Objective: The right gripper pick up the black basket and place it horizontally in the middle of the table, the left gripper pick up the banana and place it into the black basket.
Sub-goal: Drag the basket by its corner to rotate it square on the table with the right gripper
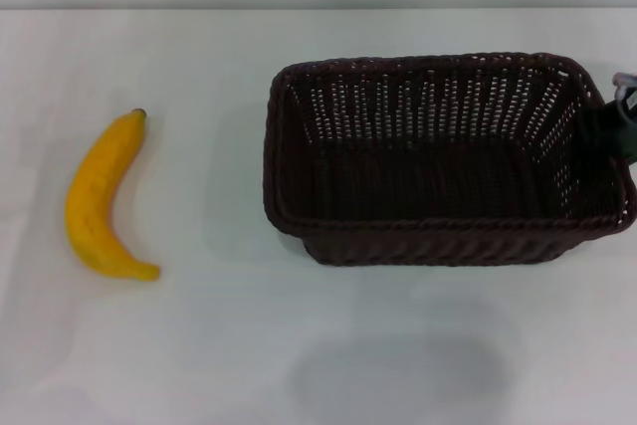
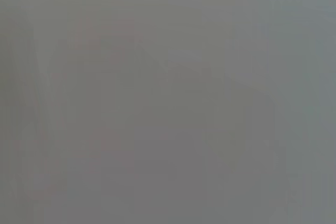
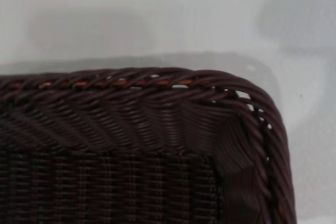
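Observation:
The black basket (image 1: 438, 244) is right of centre in the head view, long side across, open side up. Its shadow lies right beside it on the table (image 1: 199, 345), so it rests on the surface. My right gripper (image 1: 617, 128) is at the basket's right short rim, at the frame edge, shut on that rim. The right wrist view shows a corner of the basket (image 3: 131, 114) from close above. The banana (image 1: 100, 196) lies on the table at the far left, stem tip pointing away. The left gripper shows in no view; the left wrist view is plain grey blur.
The table's far edge (image 1: 318, 9) runs across the top of the head view. Bare white tabletop lies between the banana and the basket and along the front.

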Motion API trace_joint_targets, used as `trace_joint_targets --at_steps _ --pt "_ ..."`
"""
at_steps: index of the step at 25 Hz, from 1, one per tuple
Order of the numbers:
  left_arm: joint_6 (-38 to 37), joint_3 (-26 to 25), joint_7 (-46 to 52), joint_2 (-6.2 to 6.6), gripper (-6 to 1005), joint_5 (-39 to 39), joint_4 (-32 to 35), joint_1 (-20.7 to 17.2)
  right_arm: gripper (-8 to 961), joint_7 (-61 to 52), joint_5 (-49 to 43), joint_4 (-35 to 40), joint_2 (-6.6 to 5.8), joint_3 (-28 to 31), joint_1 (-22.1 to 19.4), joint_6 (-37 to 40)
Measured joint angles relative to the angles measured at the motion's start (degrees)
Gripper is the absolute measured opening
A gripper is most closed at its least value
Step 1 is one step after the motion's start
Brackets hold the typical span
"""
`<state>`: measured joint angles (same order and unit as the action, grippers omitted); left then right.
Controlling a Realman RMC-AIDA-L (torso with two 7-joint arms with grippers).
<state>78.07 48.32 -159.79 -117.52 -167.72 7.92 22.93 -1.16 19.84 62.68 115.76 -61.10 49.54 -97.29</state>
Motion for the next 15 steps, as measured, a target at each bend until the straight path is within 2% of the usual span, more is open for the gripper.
trace_joint_targets --at_steps 9,15 --pt "-0.03 0.02 0.0 -0.07 863 0.08 0.0 0.16 157 1.19 2.72 1.15 -0.57 0.05 -1.19 0.97" --pt "0.07 0.03 0.0 -0.48 862 0.17 0.03 -0.32 202 3.17 5.84 2.31 -1.62 1.78 -2.63 1.28"
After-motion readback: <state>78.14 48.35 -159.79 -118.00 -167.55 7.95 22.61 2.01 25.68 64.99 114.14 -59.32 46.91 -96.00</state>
